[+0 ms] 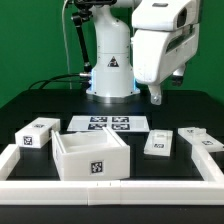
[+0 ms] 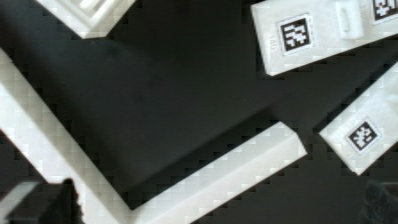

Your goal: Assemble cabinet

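The white cabinet body (image 1: 92,157), an open box with a tag on its front, stands at the front, left of centre. A corner of it shows in the wrist view (image 2: 89,12). One small tagged white block (image 1: 36,135) lies to its left. A second block (image 1: 160,143) lies to its right and also shows in the wrist view (image 2: 294,35). A third block (image 1: 198,138) lies by the end of the right rail, seen in the wrist view too (image 2: 365,135). My gripper (image 1: 155,95) hangs high above the right side, open and empty (image 2: 210,208). Its dark fingers (image 2: 36,205) show only at the frame's corners.
The marker board (image 1: 105,124) lies in front of the robot base (image 1: 110,75). A low white border rail (image 1: 110,190) runs along the front and up both sides. Its front right corner shows in the wrist view.
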`<move>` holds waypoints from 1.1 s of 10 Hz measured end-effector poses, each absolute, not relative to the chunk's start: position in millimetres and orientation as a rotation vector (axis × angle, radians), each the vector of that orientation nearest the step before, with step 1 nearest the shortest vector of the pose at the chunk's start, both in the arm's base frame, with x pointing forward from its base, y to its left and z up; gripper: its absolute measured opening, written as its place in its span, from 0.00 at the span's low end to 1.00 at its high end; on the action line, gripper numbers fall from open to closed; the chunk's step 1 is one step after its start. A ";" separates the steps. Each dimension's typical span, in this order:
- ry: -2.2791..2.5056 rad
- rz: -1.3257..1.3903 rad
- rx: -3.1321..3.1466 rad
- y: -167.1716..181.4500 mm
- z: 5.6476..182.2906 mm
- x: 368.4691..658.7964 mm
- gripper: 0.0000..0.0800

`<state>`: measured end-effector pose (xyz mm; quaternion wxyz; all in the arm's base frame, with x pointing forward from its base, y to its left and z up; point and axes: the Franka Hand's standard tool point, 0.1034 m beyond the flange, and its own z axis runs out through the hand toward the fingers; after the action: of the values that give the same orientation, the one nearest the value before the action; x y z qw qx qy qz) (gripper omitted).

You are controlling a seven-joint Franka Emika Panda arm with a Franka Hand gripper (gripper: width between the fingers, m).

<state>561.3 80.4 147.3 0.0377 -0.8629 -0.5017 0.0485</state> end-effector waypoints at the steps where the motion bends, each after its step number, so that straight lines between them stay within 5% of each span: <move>1: -1.542 0.149 -2.646 80.4 147.3 561.3 1.00; 8: -1.706 0.031 -2.587 75.9 142.8 554.8 1.00; 11: -2.224 -0.084 -2.218 23.8 118.5 517.6 1.00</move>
<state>517.6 23.8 118.5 -0.0004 -0.7059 -0.7078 -0.0266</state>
